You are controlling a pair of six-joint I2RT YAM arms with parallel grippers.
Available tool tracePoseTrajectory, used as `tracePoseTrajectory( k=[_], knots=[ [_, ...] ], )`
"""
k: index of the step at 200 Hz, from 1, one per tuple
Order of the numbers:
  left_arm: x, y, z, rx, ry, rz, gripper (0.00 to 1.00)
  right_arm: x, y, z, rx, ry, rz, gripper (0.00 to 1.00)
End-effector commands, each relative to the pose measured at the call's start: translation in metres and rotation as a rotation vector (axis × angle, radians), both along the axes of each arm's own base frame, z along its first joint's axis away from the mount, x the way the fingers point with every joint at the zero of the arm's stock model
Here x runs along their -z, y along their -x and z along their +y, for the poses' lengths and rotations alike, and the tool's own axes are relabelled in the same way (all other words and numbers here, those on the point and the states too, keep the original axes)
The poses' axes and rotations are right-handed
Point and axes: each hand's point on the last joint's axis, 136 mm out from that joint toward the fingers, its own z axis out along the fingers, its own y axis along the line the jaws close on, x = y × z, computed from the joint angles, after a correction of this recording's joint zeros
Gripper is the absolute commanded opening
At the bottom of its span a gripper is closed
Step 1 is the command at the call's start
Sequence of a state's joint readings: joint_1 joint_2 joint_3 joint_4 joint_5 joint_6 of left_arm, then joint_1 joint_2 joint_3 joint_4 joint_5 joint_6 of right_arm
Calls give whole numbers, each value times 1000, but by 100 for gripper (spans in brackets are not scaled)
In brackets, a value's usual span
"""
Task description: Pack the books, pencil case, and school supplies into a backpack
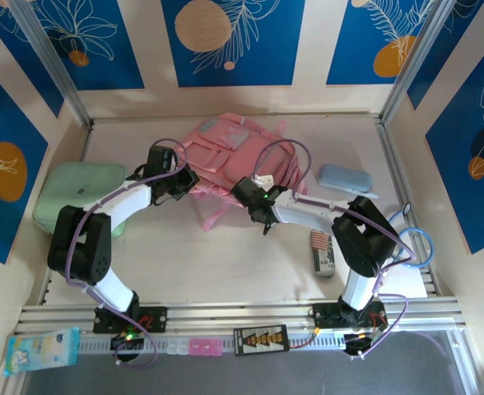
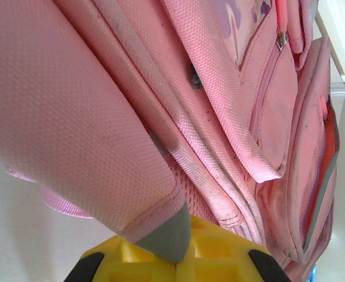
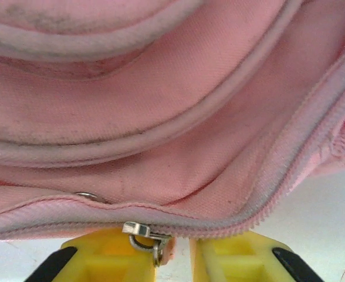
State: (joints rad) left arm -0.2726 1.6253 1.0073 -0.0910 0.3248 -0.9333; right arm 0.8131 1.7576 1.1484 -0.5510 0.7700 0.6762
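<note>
The backpack [image 1: 230,152] lies at the surface's far middle; left jaws pinch its grey-tipped flap [image 2: 166,235], right jaws are open around the zipper pull [image 3: 148,235]; a skewed tug could slip the small pull free or drag the backpack along unopened.

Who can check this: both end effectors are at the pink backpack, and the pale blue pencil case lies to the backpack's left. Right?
Wrong in one respect. The top external view shows the pencil case lying to the right of the backpack, not its left. The left end effector and right end effector are indeed both at the backpack.
</note>
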Motion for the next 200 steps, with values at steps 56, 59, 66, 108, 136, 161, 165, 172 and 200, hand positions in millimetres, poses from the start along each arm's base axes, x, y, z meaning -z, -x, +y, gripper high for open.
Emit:
tracePoseTrajectory(
  k=[56,59,66,108,136,161,165,172,200],
  knots=[
    [-17,-15,3,5,-1,-64,0,-7,-9,7,-45,-20,-45,9],
    [-18,-15,3,7,-3,-66,0,-7,-8,5,-44,-18,-44,9],
    [-16,-16,5,3,-8,-65,0,-8,-6,2,-41,-17,-46,8],
    [-3,-32,18,-3,-10,-60,0,-7,8,-36,-27,-61,-31,8],
    [8,-45,20,26,-46,-47,0,-8,14,-31,-138,-188,23,8],
    [12,-60,22,41,-78,-62,2,-15,18,-8,-234,-282,81,2],
    [14,-62,24,39,-86,-59,4,-17,19,-1,-252,-304,91,1],
    [15,-64,27,35,-98,-57,7,-20,20,10,-283,-345,108,0],
    [11,-64,50,-8,-139,-57,31,-34,23,58,-399,-486,146,0]
  ],
)
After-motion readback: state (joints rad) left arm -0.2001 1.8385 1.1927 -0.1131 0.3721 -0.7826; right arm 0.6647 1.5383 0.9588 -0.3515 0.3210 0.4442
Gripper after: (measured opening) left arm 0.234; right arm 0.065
